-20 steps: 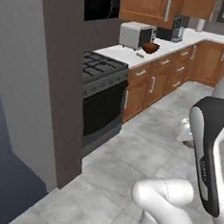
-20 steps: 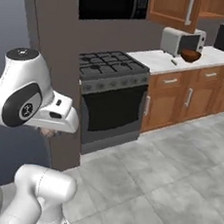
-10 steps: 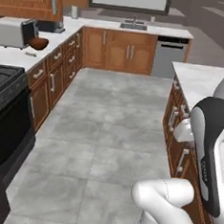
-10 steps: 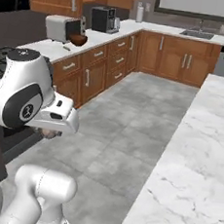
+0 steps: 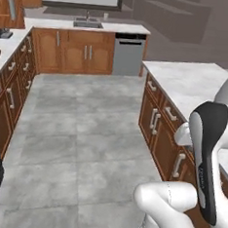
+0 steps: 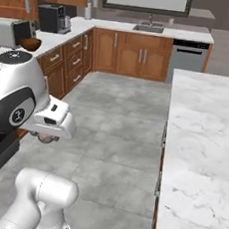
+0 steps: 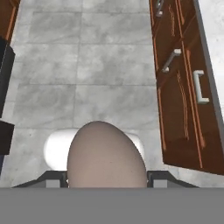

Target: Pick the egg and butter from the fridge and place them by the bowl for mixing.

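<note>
I've got the egg (image 7: 106, 155) clamped between the gripper (image 7: 106, 177) fingers, seen close up in the hand view, riding over the grey tile floor (image 7: 87, 65) beside the island cabinets (image 7: 183, 87), while the bowl (image 6: 30, 43) sits far off on the left counter (image 6: 59, 38) by the toaster (image 6: 12, 32). I'd judge the egg light, smooth, slippery and fragile, so I'd keep the grip across its widest middle with only light squeeze and set it down gently. No brand, label or writing readable anywhere
</note>
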{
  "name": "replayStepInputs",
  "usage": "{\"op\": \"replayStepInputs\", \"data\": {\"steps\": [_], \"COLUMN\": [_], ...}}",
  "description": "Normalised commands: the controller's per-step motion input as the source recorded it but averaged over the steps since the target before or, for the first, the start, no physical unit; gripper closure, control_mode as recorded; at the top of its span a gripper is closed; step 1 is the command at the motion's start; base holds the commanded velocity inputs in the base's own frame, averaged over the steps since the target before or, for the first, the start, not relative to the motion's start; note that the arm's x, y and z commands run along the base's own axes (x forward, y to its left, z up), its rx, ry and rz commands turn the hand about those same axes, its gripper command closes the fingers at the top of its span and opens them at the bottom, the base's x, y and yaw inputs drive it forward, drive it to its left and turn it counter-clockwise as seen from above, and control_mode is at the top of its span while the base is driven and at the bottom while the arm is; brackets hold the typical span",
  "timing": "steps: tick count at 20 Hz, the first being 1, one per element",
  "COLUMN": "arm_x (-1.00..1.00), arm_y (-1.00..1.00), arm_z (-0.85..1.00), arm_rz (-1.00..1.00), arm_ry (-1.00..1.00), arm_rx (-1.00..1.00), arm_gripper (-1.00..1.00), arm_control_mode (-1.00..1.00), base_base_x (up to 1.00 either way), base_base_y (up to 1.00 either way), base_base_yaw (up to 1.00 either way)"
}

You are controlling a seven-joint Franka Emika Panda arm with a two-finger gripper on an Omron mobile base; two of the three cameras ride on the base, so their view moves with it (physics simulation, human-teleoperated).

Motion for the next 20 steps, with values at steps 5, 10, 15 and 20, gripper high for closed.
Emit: {"op": "replayStepInputs", "data": {"steps": [5,10,15,20], "arm_x": [0.00,0.00,0.00,0.00], "arm_y": [0.00,0.00,0.00,0.00], "arm_z": [0.00,0.00,0.00,0.00], "arm_rz": [0.00,0.00,0.00,0.00], "arm_ry": [0.00,0.00,0.00,0.00], "arm_rx": [0.00,0.00,0.00,0.00], "arm_gripper": [1.00,1.00,1.00,1.00], "arm_control_mode": [1.00,1.00,1.00,1.00], "base_base_x": [1.00,1.00,1.00,1.00], "base_base_y": [-0.10,0.09,0.26,0.50], "base_base_yaw": [0.00,0.03,0.06,0.09]}}
